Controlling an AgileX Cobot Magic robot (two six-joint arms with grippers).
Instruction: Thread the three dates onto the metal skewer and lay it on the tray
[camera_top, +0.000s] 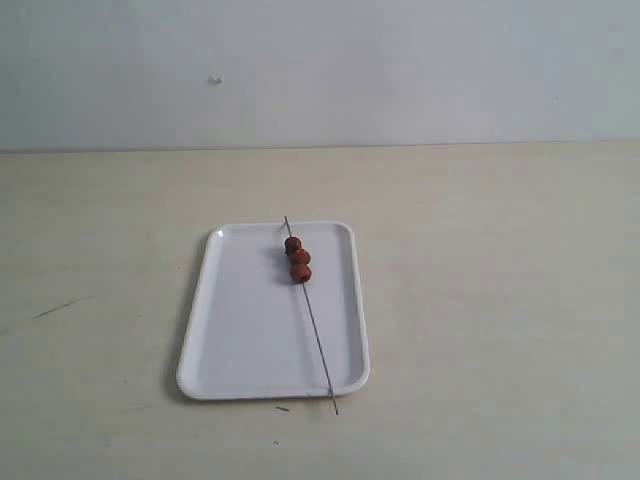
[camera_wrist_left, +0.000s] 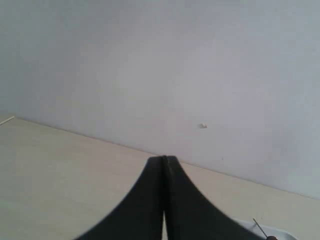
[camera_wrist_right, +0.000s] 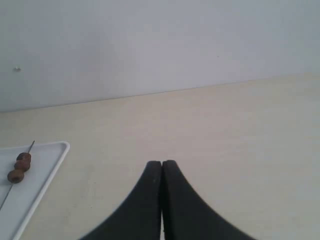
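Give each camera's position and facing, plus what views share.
Exterior view: off the arms, raised, looking down across the table at the tray holding the skewer with three dates, wall behind; no robot part shows.
Left wrist view: on the left arm, looking over the shut left pincer toward the wall.
Right wrist view: on the right arm, over the shut right pincer, across the table.
Shared: all three catch the tray and skewer.

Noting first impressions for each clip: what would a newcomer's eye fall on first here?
The white tray on the pale table, with the metal skewer lying along its right side, near tip poking past the rim. Three dates sit threaded, touching, near the skewer's far end. In the wrist views the left gripper and right gripper are shut, holding nothing.
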